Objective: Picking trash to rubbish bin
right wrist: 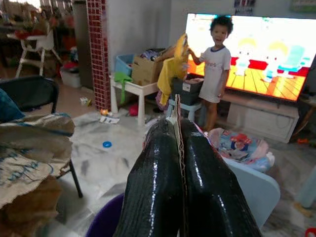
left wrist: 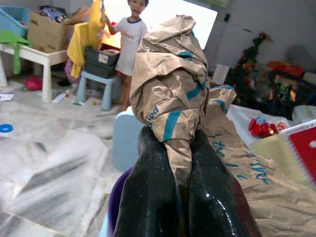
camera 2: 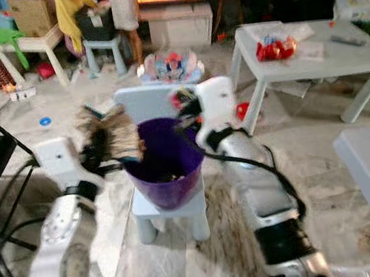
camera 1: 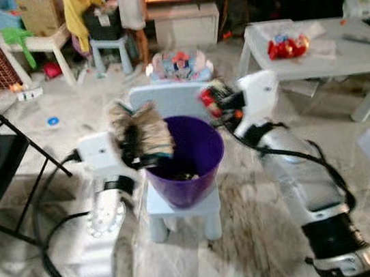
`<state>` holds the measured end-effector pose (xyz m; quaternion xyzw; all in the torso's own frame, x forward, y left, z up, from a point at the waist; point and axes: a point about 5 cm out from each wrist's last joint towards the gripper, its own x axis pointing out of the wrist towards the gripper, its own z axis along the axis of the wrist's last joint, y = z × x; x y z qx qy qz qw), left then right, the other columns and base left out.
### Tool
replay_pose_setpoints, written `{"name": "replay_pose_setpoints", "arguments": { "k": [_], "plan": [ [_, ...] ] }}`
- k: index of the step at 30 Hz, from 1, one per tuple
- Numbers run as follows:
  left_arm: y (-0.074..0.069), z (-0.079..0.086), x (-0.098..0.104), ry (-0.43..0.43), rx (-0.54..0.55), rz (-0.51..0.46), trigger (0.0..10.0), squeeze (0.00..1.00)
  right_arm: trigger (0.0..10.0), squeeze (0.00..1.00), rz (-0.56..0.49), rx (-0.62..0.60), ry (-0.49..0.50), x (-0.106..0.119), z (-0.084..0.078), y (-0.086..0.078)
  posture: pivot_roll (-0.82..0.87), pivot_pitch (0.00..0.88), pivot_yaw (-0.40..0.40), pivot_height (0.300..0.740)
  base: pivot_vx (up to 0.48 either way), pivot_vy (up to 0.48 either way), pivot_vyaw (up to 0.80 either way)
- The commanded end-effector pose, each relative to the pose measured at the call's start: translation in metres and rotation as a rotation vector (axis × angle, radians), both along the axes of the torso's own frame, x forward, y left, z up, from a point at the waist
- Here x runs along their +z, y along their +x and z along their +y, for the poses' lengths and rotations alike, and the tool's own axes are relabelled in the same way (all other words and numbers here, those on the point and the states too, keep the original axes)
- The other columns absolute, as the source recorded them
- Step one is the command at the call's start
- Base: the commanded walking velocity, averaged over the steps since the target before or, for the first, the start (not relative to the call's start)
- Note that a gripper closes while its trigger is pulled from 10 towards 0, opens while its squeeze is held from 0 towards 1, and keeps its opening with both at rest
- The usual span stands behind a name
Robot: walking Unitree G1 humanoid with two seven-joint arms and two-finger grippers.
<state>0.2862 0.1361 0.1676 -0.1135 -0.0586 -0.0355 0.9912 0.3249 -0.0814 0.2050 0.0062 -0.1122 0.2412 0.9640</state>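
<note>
1. The purple bin [camera 1: 186, 159] stands on a small pale chair [camera 1: 181, 208]; its contents are too blurred to name.
2. The left tool [camera 1: 146, 144] is clenched on crumpled brown paper [left wrist: 170, 89] at the bin's left rim, long axis running out from the fingers [left wrist: 148, 197].
3. The right tool [right wrist: 177, 148] pinches a thin red packet [camera 1: 210, 100] (edge-on) at the right rim.
4. Beyond: a white bench [camera 1: 339, 55], a person by the TV [right wrist: 215, 59].
</note>
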Motion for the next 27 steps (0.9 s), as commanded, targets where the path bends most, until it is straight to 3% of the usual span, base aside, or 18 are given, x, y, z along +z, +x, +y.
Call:
{"name": "replay_pose_setpoints", "arguments": {
  "k": [1, 23, 27],
  "plan": [
    [-0.001, -0.010, 0.001, -0.003, -0.032, -0.003, 0.0, 0.00, 10.0, 0.00, -0.012, -0.031, -0.004, 0.003, -0.010, 0.001, 0.10, 0.115, -0.064, 0.740, 0.386, 0.000, 0.00],
    [0.001, -0.010, -0.002, -0.002, -0.020, 0.004, 0.0, 0.00, 10.0, 0.00, -0.010, -0.028, -0.016, 0.002, -0.010, 0.001, 0.10, 0.123, -0.068, 0.740, 0.385, 0.000, 0.00],
    [-0.012, -0.017, -0.016, 0.004, -0.051, 0.052, 0.0, 0.00, 10.0, 0.00, -0.008, -0.031, -0.016, 0.001, -0.010, 0.001, 0.10, 0.120, -0.065, 0.740, 0.326, 0.000, 0.00]
  ]
}}
